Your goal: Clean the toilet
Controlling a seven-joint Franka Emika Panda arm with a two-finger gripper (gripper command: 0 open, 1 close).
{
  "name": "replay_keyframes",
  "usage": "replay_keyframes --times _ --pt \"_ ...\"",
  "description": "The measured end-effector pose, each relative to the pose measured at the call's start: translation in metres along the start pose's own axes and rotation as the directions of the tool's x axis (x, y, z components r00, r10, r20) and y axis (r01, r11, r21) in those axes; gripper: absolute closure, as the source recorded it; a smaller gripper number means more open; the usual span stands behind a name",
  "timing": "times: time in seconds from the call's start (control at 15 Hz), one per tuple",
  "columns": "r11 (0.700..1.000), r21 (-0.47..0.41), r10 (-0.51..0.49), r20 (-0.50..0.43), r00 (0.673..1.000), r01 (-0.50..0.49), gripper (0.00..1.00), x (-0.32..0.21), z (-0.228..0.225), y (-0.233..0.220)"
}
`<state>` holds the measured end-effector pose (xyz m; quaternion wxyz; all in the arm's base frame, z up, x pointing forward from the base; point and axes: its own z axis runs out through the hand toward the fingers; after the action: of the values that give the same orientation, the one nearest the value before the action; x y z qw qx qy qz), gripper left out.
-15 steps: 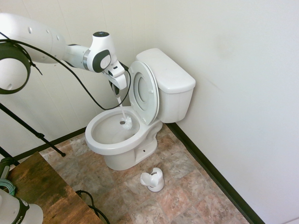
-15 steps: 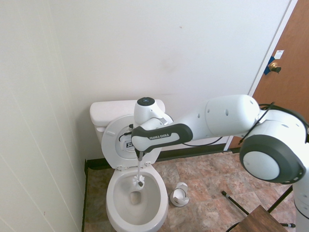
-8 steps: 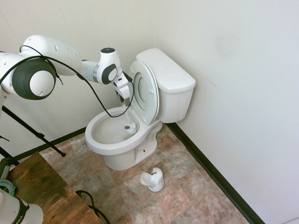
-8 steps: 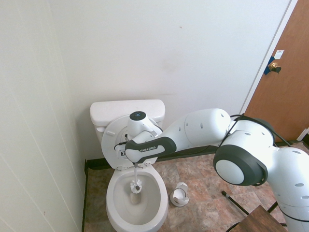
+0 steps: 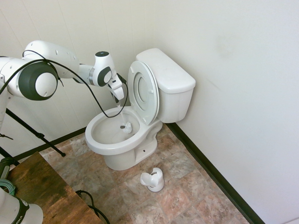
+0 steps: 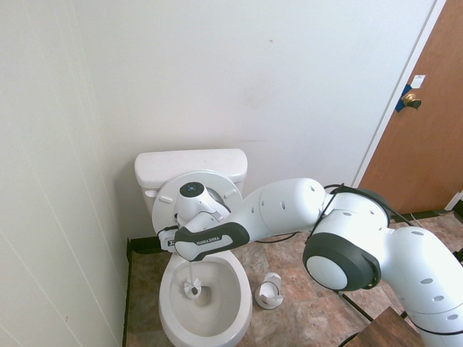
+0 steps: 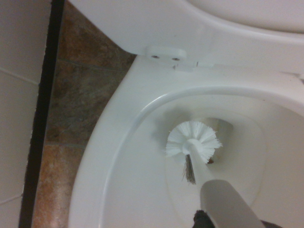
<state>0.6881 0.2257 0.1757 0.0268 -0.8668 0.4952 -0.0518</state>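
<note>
White porcelain toilet [image 5: 119,140] stands in the room's corner, tank against the back wall, its long axis running from tank to bowl front, pointing away from that wall. I see seat and lid raised upright against the tank. My gripper [image 5: 118,100] points down, clamped on a white brush [image 6: 192,288], handle near upright, bristle head low in the bowl. A holder [image 5: 153,179] sits on the tile floor [image 5: 187,186] beside the base.

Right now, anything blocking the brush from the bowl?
Nothing visible. The seat and lid stand raised against the tank, and the brush held by the gripper is already down inside the open bowl of the toilet.
</note>
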Motion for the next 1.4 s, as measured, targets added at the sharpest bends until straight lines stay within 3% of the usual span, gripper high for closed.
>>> replay_keyframes --times 0.47,0.87,1.13,1.4 --pt "0.997 -0.05 -0.055 0.044 0.998 0.057 1.0 -0.024 0.013 0.016" --pt "0.986 -0.119 -0.103 0.118 0.988 0.117 1.0 -0.02 0.001 0.085" --pt "0.984 -0.144 -0.082 0.144 0.986 0.103 1.0 0.015 0.005 0.122" --pt "0.992 -0.119 -0.027 0.113 0.993 0.04 1.0 0.065 0.0 0.132"
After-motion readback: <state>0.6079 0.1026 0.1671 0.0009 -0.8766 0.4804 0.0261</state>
